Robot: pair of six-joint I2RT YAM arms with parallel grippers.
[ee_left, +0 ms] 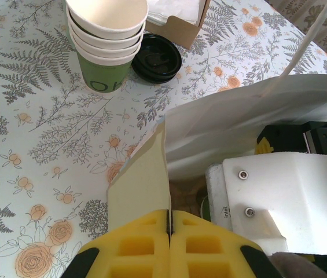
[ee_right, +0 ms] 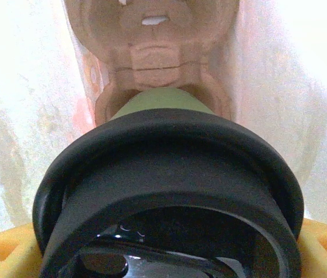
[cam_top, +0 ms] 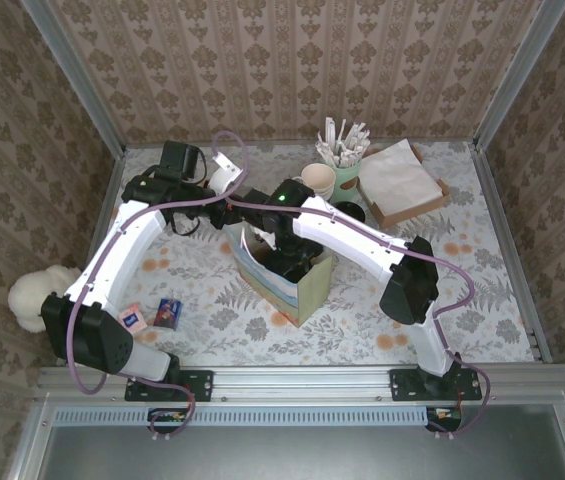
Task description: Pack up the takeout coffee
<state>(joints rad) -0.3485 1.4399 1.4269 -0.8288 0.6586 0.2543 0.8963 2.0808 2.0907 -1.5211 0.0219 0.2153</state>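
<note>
The takeout cup point(ee_right: 169, 174), green-sided under a black lid, hangs inside the paper bag point(cam_top: 307, 290), its base at a pocket of the brown pulp carrier tray point(ee_right: 151, 58) that lies on the bag's floor. The right pincer point(ee_right: 163, 249) holds the cup, a yellow pad against each side of the lid. The left pincer point(ee_left: 170, 223) is closed on the bag's upper edge, a cream flap rising from between its pads. The bag stands upright mid-bench point(cam_top: 462, 290). Beyond it a stack of empty cups point(ee_left: 106, 35) stands just beside a loose black lid point(ee_left: 156, 57), near the napkin box point(cam_top: 402, 182).
</note>
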